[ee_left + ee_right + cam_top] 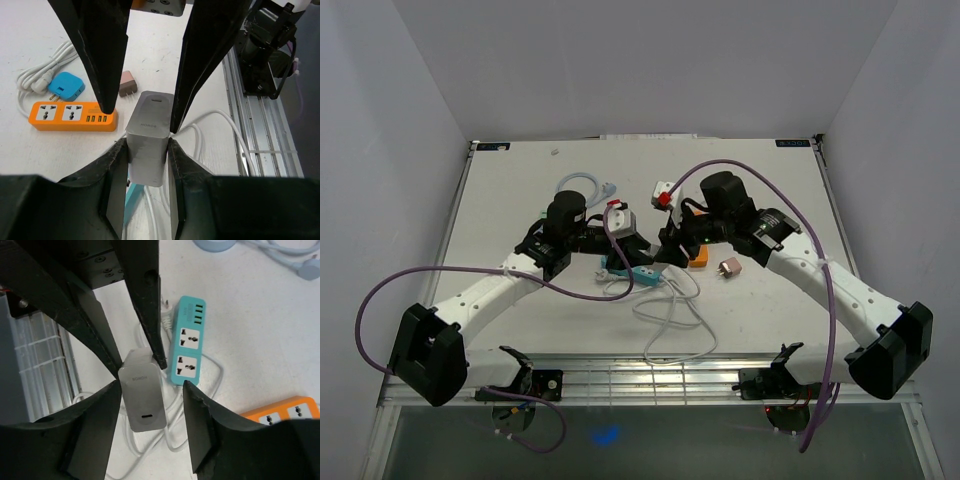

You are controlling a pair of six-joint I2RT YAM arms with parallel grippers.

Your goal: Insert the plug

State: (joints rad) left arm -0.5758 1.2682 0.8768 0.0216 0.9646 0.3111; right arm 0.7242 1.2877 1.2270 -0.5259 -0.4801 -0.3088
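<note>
The plug [149, 140] is a grey charger block held in the air above the white cables. My left gripper [147, 150] is shut on it, both pads pressed flat on its sides. From the opposite side, my right gripper [151, 390] stands open around the plug [145, 400]; its left finger is near the plug and a clear gap shows at the right finger. In the top view the two grippers [632, 247] [665, 252] meet at mid-table. A teal power strip [187, 342] with free sockets lies just beyond the plug.
An orange power strip [72, 116] lies near a blue adapter [66, 86] and a small pink plug [128, 83]. White cable loops [670, 320] spread toward the table's near edge. A light blue cable coil [582, 185] lies at the back.
</note>
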